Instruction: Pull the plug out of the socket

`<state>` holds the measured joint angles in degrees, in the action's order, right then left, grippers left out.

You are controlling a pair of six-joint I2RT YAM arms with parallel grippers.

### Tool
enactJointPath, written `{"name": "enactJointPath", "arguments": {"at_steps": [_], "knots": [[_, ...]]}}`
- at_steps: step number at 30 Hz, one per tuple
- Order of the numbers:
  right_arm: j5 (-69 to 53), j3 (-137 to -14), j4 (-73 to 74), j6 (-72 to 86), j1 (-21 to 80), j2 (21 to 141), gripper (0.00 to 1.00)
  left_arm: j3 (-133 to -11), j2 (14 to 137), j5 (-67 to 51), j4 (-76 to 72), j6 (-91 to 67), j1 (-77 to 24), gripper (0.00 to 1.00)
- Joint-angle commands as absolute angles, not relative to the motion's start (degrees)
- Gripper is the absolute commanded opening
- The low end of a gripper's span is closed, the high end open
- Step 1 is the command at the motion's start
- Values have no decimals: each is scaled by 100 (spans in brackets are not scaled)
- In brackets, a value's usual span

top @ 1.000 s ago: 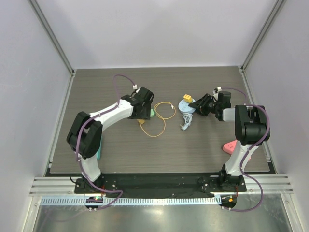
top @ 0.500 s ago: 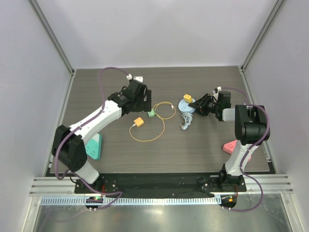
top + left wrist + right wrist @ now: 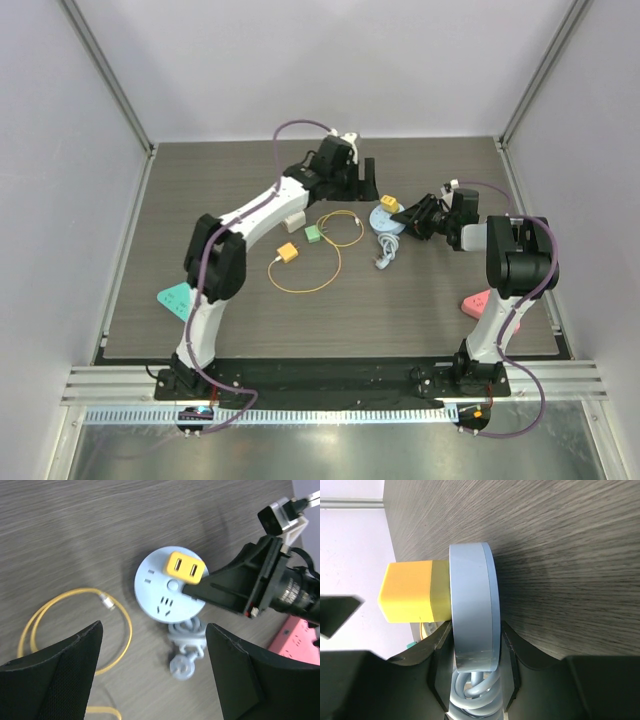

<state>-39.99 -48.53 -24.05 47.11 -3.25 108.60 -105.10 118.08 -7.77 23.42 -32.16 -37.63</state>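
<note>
left wrist view looks straight down on the socket [image 3: 155, 587], a round pale blue disc lying flat on the dark wood-grain counter [image 3: 75, 535]. the plug [image 3: 186, 569] is a small yellow block with two dark slots in its top. it is seated in the socket's face, off-centre toward the far rim, and a second set of holes beside it is free. a pale blue cord [image 3: 186, 647] is coiled just beside the socket's near rim. a thin yellow cable [image 3: 125, 625] with a metal tip loops on the counter to the socket's left.

the left arm reaches far out over the counter, with its left tool [image 3: 152, 630] hanging above the socket. the fingers are spread wide with nothing between them, and the socket and plug show in the gap. the right arm is folded low, and its right tool [image 3: 405, 216] comes in from the socket's right side. from the right wrist, its two fingers are pinched onto the socket's rim, one on each side, below the plug.

the plug's pins are hidden inside the socket. both left fingers are cut off at the bottom of the left wrist view. a pink object [image 3: 295, 640] to the socket's right is cropped, and i can't tell what it is.
</note>
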Motion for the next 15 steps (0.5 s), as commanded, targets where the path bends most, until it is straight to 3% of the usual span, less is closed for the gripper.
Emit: {"name": "enactJointPath", "arguments": {"at_steps": [1, 7, 15], "knots": [[-3946, -4922, -2391, 4588, -351, 10951, 1, -11440, 12565, -810, 2145, -2919, -4121, 84], [-4086, -4957, -2443, 4570, -352, 11056, 1, -11839, 13376, -431, 1442, -3015, -4254, 90], [-4113, -4948, -2505, 4606, -352, 11030, 1, -11997, 13755, -265, 1195, -3059, -4298, 82]]}}
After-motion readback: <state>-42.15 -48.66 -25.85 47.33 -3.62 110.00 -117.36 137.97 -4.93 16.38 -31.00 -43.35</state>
